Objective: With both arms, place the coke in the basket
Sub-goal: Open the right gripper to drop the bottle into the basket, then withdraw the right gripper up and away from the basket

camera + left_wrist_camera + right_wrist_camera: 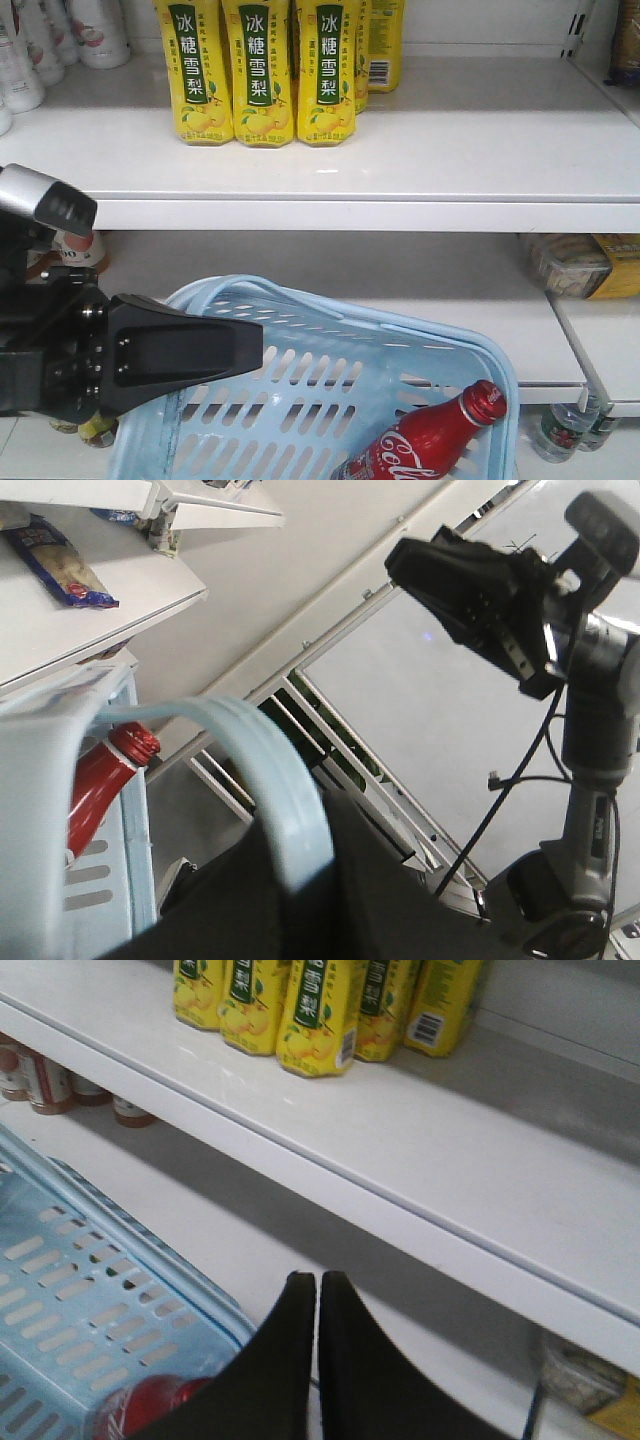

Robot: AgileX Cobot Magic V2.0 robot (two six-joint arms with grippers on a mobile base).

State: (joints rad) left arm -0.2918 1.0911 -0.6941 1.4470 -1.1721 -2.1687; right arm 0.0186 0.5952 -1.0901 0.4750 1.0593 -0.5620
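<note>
The coke (440, 435), a red bottle with white script, lies on its side inside the light blue basket (400, 325), its cap towards the right rim. The left wrist view shows its neck and cap (110, 770) against the basket wall (120, 860). My left gripper (300, 875) is shut on the basket's curved blue handle (280, 780); in the front view it reaches in from the left (255, 350). My right gripper (317, 1280) is shut and empty, hovering just past the basket's rim (150, 1260), with the coke (150, 1405) below it to the left.
Yellow drink bottles (260, 70) stand on the upper shelf, with white bottles (60, 35) at its left end. Packaged goods (580, 265) lie on the lower shelf at right, and clear bottles (560, 430) below. Jars stand at the lower shelf's left end.
</note>
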